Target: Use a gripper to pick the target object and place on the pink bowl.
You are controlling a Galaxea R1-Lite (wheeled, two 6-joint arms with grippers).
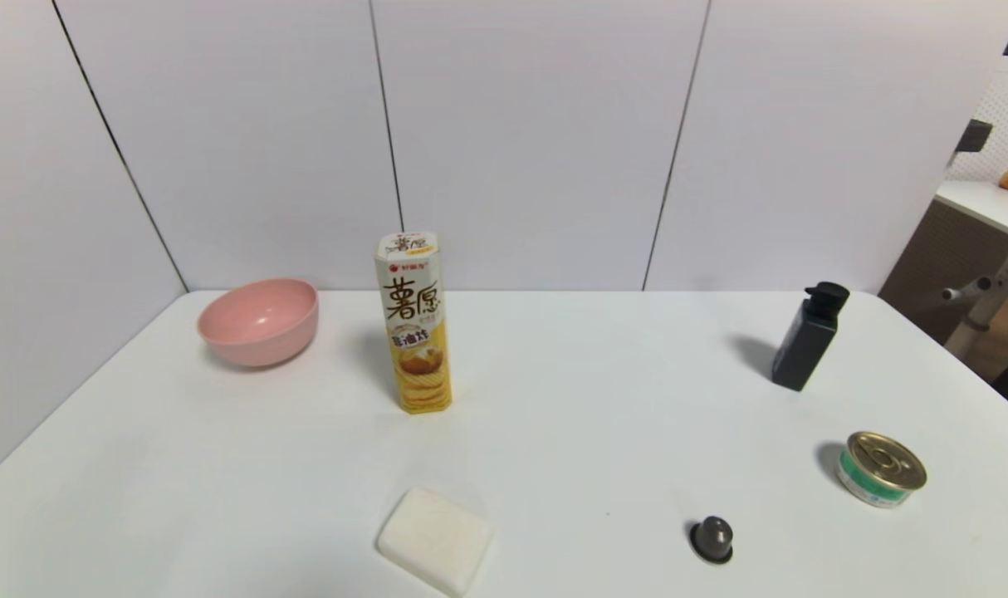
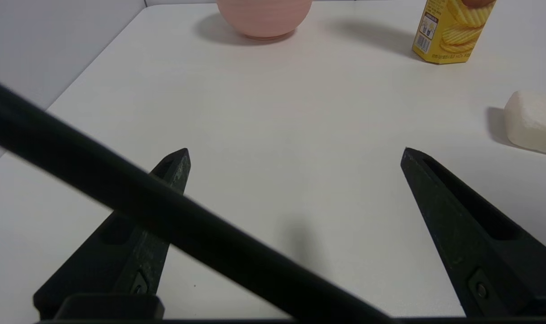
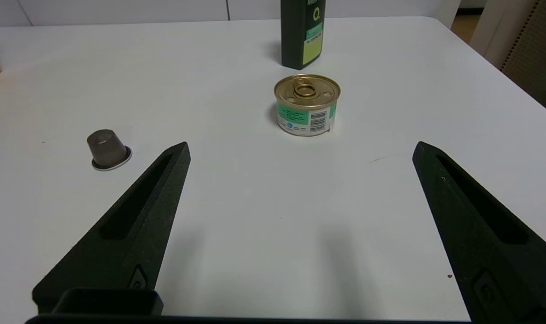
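The white table fills most of each view, backed by pale wall panels with dark seams; past its right edge a strip of another room shows, with a desk cut off by the frame. Neither arm shows in the head view.

The chip box is the tallest item. It stands upright, long axis vertical, its printed face toward the robot. From the left wrist only its base is visible, the rest cut off. It sits well ahead of the left gripper and off toward the robot's right. The pink bowl rests mouth up on the table, apart from the box, ahead of the same gripper and toward the left (its rim is out of frame in the left wrist view).

The left gripper hangs above bare table with fingers spread wide, holding nothing; a black cable crosses in front of one finger. The right gripper is likewise spread and empty.

A black pump bottle, top cut off in the right wrist view, stands beyond a gold-lidded can straight ahead of the right gripper. A white soap bar lies partly out of frame near the left gripper. A small grey capsule sits beside one right finger.
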